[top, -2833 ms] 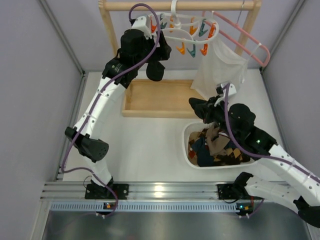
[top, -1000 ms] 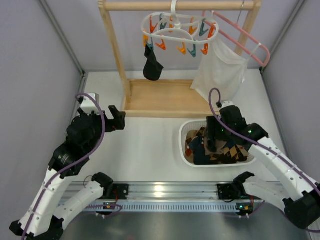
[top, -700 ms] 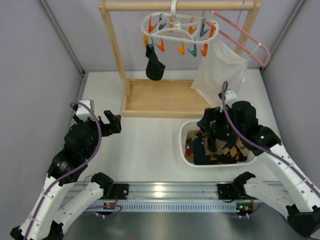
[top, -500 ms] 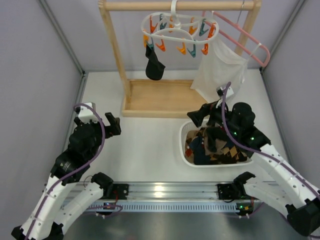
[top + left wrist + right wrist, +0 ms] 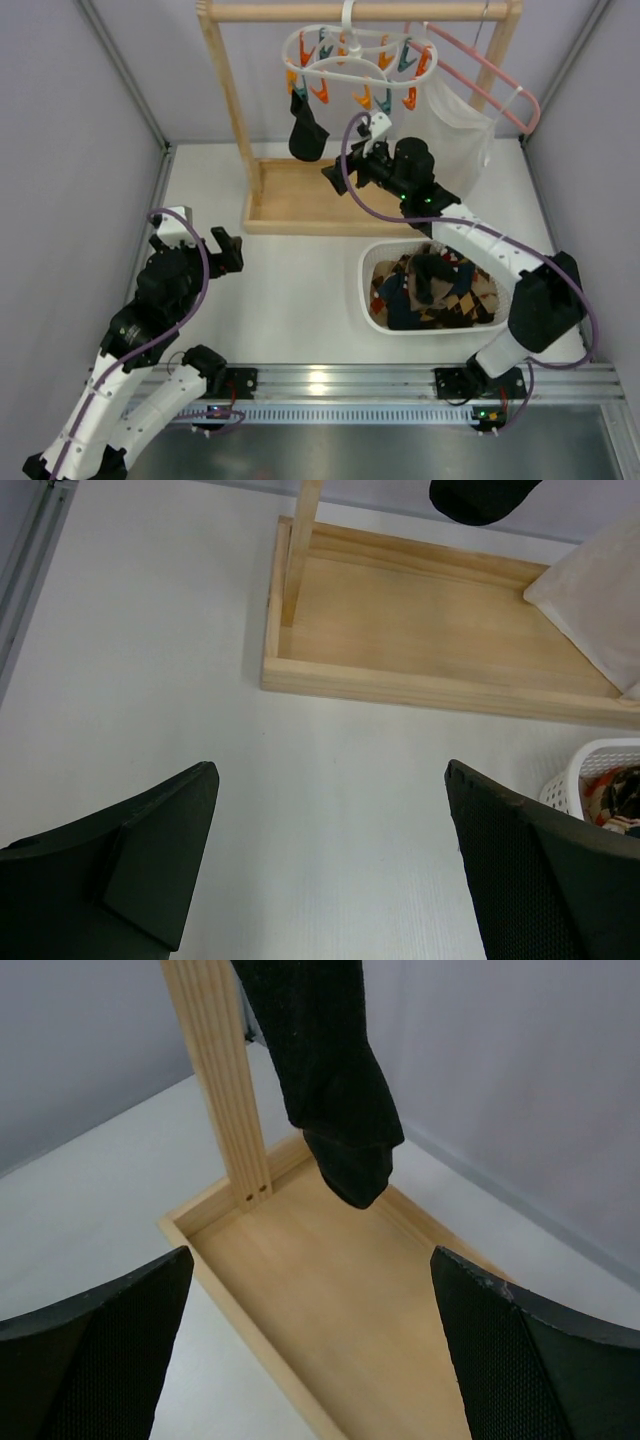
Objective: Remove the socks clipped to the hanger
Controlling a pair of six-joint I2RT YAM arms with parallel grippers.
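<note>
Left gripper (image 5: 227, 248), jaws spread, hovers over white table (image 5: 300, 290) near the wooden rack (image 5: 228, 110) base edge. A black sock (image 5: 305, 135) hangs toe-down, long axis vertical, from the hanger (image 5: 350, 72) left side; the right gripper (image 5: 332, 173), jaws apart, faces it nearby.

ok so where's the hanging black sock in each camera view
Top view: the black sock hangs upper centre, over the back left part of the wooden tray.
Left wrist view: only its toe shows, cut off by the top edge, right of centre.
Right wrist view: top centre, toe pointing down.
Shared landmark: the wooden tray beneath it, in all three.
</note>
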